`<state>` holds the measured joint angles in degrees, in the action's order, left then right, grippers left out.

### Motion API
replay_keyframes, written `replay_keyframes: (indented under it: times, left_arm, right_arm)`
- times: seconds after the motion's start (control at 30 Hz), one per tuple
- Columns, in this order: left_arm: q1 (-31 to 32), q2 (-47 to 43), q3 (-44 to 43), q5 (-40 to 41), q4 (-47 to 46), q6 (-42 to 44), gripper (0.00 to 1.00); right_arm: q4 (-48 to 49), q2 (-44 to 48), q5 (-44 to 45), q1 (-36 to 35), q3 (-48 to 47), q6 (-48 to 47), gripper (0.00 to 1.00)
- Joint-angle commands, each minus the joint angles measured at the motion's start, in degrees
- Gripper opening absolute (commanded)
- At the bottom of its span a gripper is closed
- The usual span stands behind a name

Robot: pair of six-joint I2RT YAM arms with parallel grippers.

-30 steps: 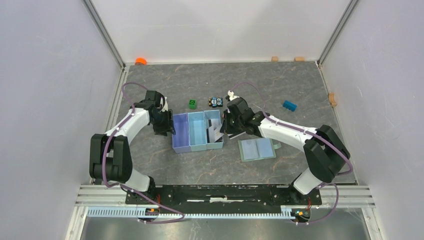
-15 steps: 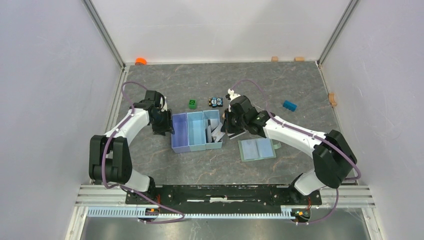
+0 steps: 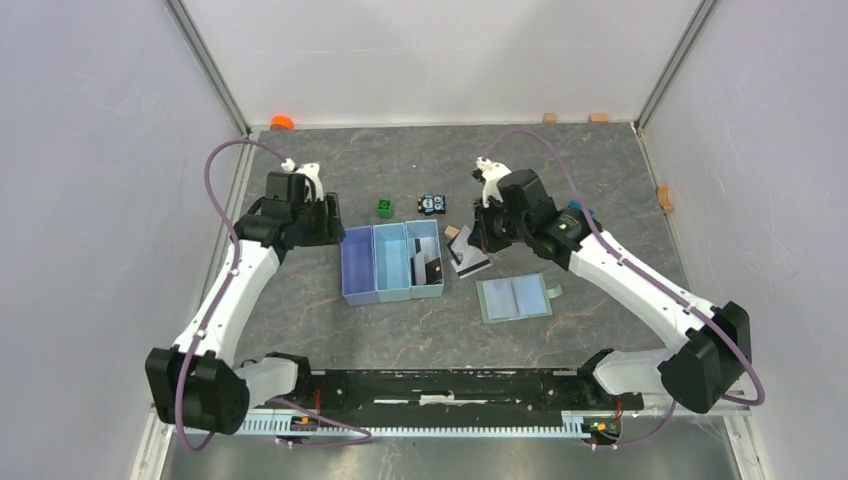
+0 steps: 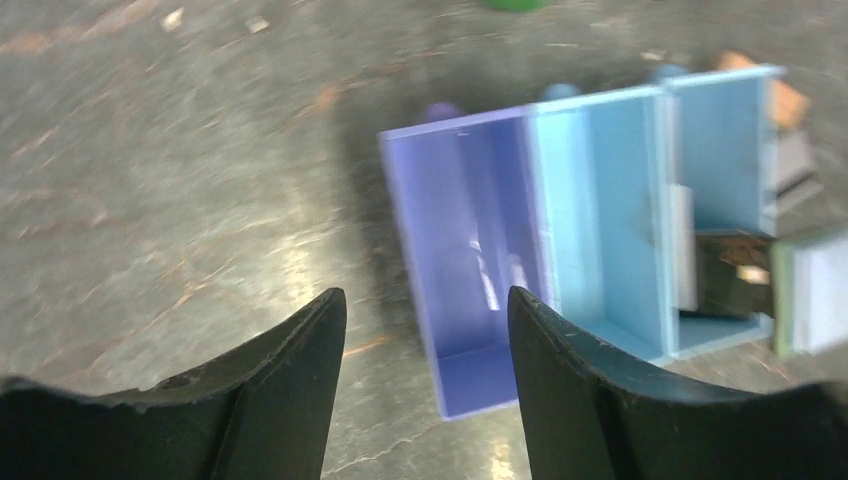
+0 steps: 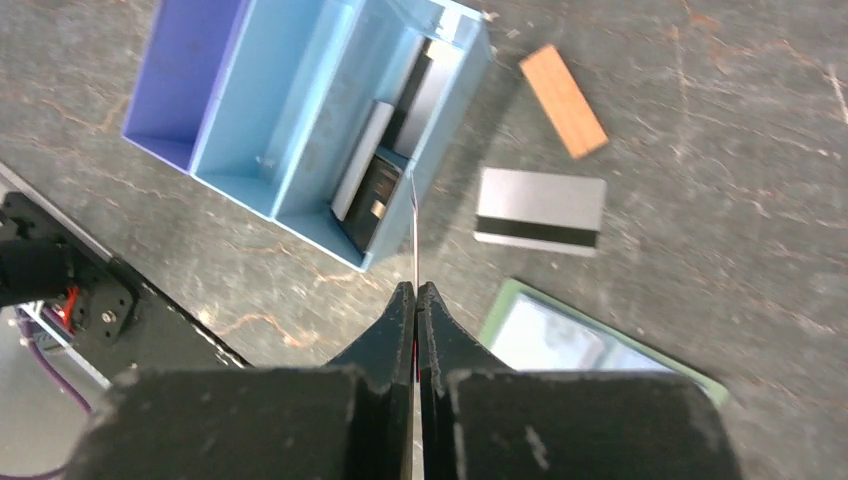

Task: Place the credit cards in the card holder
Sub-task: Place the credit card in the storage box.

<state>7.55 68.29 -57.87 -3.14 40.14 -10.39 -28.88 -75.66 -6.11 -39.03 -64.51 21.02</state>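
My right gripper (image 5: 415, 287) is shut on a thin credit card (image 5: 412, 230), seen edge-on and held upright above the table beside the tray's right end. In the top view this gripper (image 3: 478, 238) hangs between the tray and the card holder (image 3: 513, 297). The holder is a sage-green wallet, lying open and flat. Another grey card with a dark stripe (image 5: 540, 211) lies on the table near it. More cards (image 5: 375, 180) stand in the tray's right compartment. My left gripper (image 4: 427, 300) is open and empty, above the table left of the tray's purple compartment.
The three-compartment tray (image 3: 360, 268) sits mid-table. A small wooden block (image 5: 563, 100) lies just behind the loose card. Behind the tray are a green brick (image 3: 385, 208) and a toy car (image 3: 432, 204). A blue brick (image 3: 578, 211) lies to the right. White walls enclose the table.
My right gripper shut on a card in the tray, then rose and drew back to the right with it. The left gripper opened wider and lifted away from the tray's left side.
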Motion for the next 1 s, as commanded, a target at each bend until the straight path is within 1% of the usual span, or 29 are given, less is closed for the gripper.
replay_keyframes:
  times: [0.0,0.07,0.13,0.2,0.27,0.3,0.37,0.47,0.63,0.7,0.77,0.8,0.87,0.93,0.97]
  left_arm:
    - [8.40,-2.25,-4.34,-7.59,-1.84,3.63,0.67]
    - [15.97,-1.86,-4.80,-12.64,-3.53,3.95,0.68]
    - [21.45,-1.78,-4.18,-19.67,-6.80,3.66,0.68]
    - [25.08,-1.90,-2.51,-28.60,-11.56,2.60,0.71]
    - [27.10,-1.25,-0.44,-39.84,-17.10,0.60,0.75]
    - [28.07,-0.66,0.40,-44.01,-18.74,-0.07,0.76]
    - [30.39,0.91,1.15,-48.40,-19.70,0.12,0.77]
    - [33.60,3.21,1.27,-48.92,-17.37,2.69,0.80]
    - [36.78,4.34,1.88,-47.53,-16.15,4.48,0.81]
    - [37.59,4.63,1.97,-47.66,-16.15,4.50,0.80]
    - [37.80,4.67,2.14,-47.47,-15.96,4.62,0.78]
    - [37.82,4.58,2.09,-46.03,-15.40,4.97,0.77]
    - [37.80,3.48,1.88,-39.66,-13.53,6.52,0.79]
    - [37.52,1.62,1.89,-29.59,-11.96,7.06,0.82]
    - [36.99,0.71,1.73,-25.07,-11.11,7.37,0.82]
  right_arm:
    - [-8.25,4.05,-7.85,4.99,-0.42,-10.89,0.00]
    - [-10.28,5.81,-11.47,5.69,0.18,-14.23,0.00]
    - [-12.22,7.38,-16.54,5.72,0.75,-17.43,0.00]
    - [-13.36,8.94,-22.87,5.72,1.46,-18.94,0.00]
    - [-12.82,10.46,-29.32,5.72,3.15,-19.26,0.00]
    - [-11.75,11.30,-32.83,5.72,4.55,-19.14,0.00]
    - [-9.33,12.48,-38.55,5.63,7.50,-18.34,0.00]
    - [-7.94,12.53,-44.04,5.46,9.62,-17.70,0.00]
    - [-4.56,12.92,-48.99,5.09,10.05,-16.18,0.00]
    - [-3.99,12.77,-49.59,5.06,9.50,-15.92,0.00]
    - [-3.95,12.30,-48.19,5.01,8.74,-15.80,0.00]
    - [-4.11,11.92,-46.78,5.01,8.26,-15.77,0.00]
    - [-4.25,10.75,-42.22,5.01,7.10,-15.21,0.00]
    - [-3.19,8.81,-36.62,5.04,6.35,-13.15,0.00]
    - [-1.76,7.88,-35.39,5.02,6.52,-11.54,0.00]
